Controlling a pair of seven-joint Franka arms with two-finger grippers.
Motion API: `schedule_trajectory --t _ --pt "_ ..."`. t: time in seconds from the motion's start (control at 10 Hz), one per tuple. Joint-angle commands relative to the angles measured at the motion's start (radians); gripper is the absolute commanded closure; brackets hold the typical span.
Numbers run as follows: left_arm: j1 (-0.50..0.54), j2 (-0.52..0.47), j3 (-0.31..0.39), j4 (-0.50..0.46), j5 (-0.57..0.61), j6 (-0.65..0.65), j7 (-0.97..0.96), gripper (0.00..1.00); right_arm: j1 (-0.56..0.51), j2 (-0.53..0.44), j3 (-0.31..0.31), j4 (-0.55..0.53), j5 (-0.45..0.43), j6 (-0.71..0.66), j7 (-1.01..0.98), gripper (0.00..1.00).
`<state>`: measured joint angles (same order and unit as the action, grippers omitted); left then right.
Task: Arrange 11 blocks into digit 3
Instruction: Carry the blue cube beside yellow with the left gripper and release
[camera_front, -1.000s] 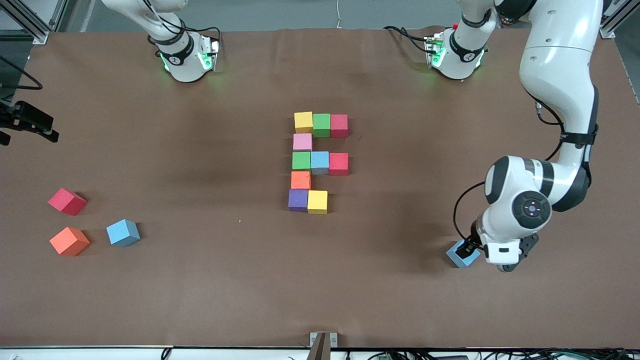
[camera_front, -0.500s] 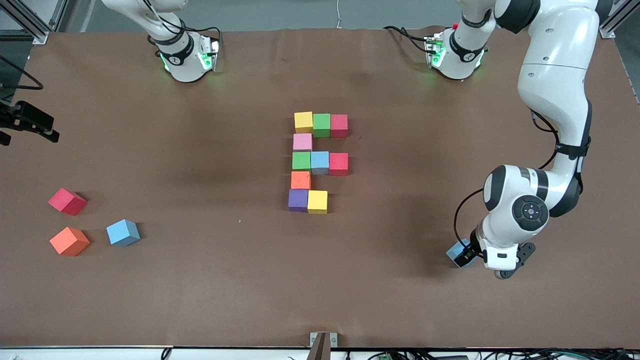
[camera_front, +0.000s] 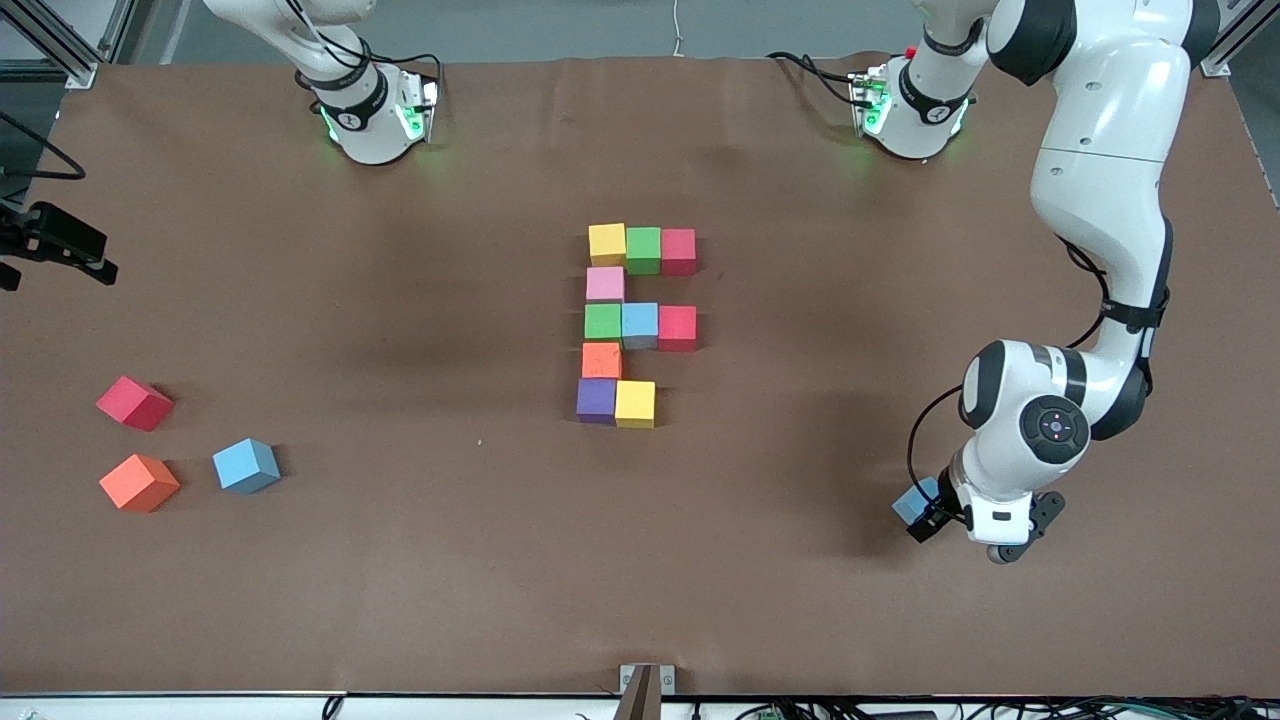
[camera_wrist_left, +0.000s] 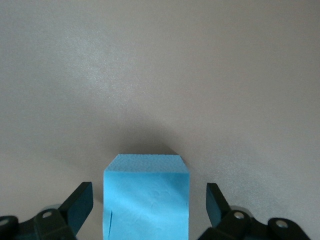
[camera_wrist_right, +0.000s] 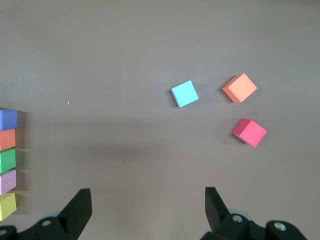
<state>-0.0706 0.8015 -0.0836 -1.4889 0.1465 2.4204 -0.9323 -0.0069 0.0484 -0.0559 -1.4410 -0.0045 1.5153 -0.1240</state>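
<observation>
In the front view, ten small matte foam cubes sit pressed edge to edge at mid-table as the unfinished many-coloured digit 3 (camera_front: 633, 325): two full bars of three, two single joining cubes, and a nearest bar holding only a purple cube and a yellow cube (camera_front: 635, 404), so one slot beside the yellow is open. Near the left arm's end of the table, nearer the camera than the figure, the left gripper (camera_front: 930, 512) is down at a light-blue foam cube (camera_front: 915, 500), apparently to fetch it for that slot. Three spare cubes, red (camera_front: 134, 403), orange (camera_front: 139, 482) and light blue (camera_front: 246, 466), lie loosely together toward the right arm's end, well apart from the figure. The right gripper itself shows at the far left edge of this view. The left wrist view shows the light-blue cube on the brown table cover (camera_wrist_left: 160, 75) between the black fingers (camera_wrist_left: 77, 207), which stand apart with a gap on each side, not yet clamped. The right wrist view shows the waiting right gripper (camera_wrist_right: 148, 210) high over bare cover, fingers spread and empty, with the spare cubes and the figure's edge below. No brand, label or writing is readable anywhere.
</observation>
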Motion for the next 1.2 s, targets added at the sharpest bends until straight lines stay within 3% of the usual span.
schedule_trajectory --t 0.0,0.1,0.3,0.5,0.7,1.1 --pt "0.000 0.002 0.001 0.002 -0.013 0.014 0.001 0.45 -0.005 -0.018 0.002 -0.010 -0.002 -0.006 0.011 0.00" --pt "-0.008 0.001 -0.001 0.002 -0.018 0.014 -0.006 0.61 -0.005 -0.018 0.002 -0.010 -0.002 -0.007 0.011 0.00" --pt "-0.014 -0.025 -0.004 0.002 -0.018 0.000 -0.075 0.72 -0.004 -0.018 0.002 -0.010 -0.002 -0.007 0.011 0.00" --pt "-0.055 -0.068 -0.036 0.005 -0.013 -0.035 -0.265 0.73 -0.005 -0.018 0.002 -0.010 -0.002 -0.007 0.011 0.00" --pt "-0.153 -0.073 -0.027 0.022 -0.004 -0.053 -0.570 0.73 -0.005 -0.018 0.002 -0.010 -0.002 -0.007 0.011 0.00" --pt "-0.305 -0.068 -0.027 0.048 -0.005 -0.179 -0.943 0.73 -0.004 -0.019 0.002 -0.010 -0.002 -0.009 0.011 0.00"
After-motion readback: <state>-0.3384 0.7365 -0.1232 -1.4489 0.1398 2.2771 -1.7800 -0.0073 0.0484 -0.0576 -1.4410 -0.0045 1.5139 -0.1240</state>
